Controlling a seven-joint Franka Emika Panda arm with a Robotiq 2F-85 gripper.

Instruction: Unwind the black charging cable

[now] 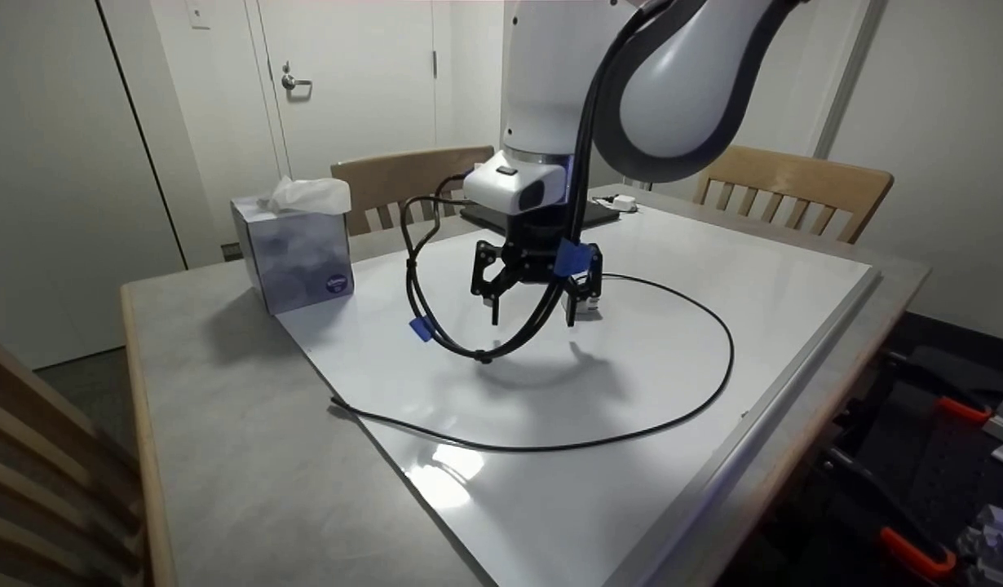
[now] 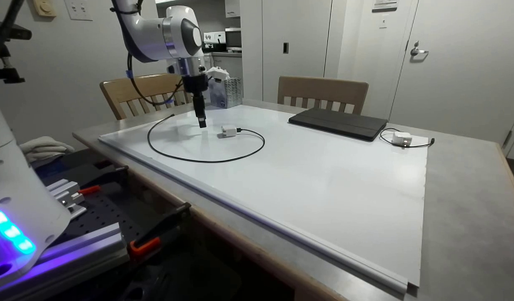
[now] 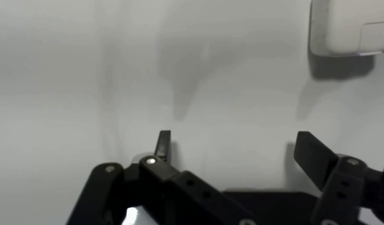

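Most of the grey table (image 1: 240, 489) is covered by a white board (image 1: 567, 505), smooth and a little shining. Nearest to us, at the lower left of the frame in an exterior view, is the back of a wooden chair (image 1: 61, 428). Somewhat farther lies the black charging cable (image 1: 542, 449), spread on the board in one wide curve. Its loose end is left of the frame's middle, just past the board's edge; from there it runs through the lower centre, turns upward at the right and goes back behind the gripper (image 1: 532, 314). In an exterior view, left of the centre, its other end touches a white charger (image 2: 229, 131), which appears also in the upper right corner of the wrist view.

Black wires (image 1: 518, 341) hang in a loop from the robot arm (image 1: 542, 73), at the upper centre, and two pieces of blue tape (image 1: 572, 258) are on them. Behind this loop the gripper hovers above the board, in a released state: its two fingers (image 3: 315, 159) stand well apart, and white surface is visible between them.

Farther, at the upper left, a purplish tissue box (image 1: 302, 261) stands at the board's edge. Behind the arm lies a flat dark pad (image 1: 487, 218), and just beside it a small white adapter (image 1: 625, 203) with a thin black cord (image 2: 422, 146). Beyond the table are two more chairs (image 1: 795, 173), and last of all comes a white door (image 1: 355, 106).
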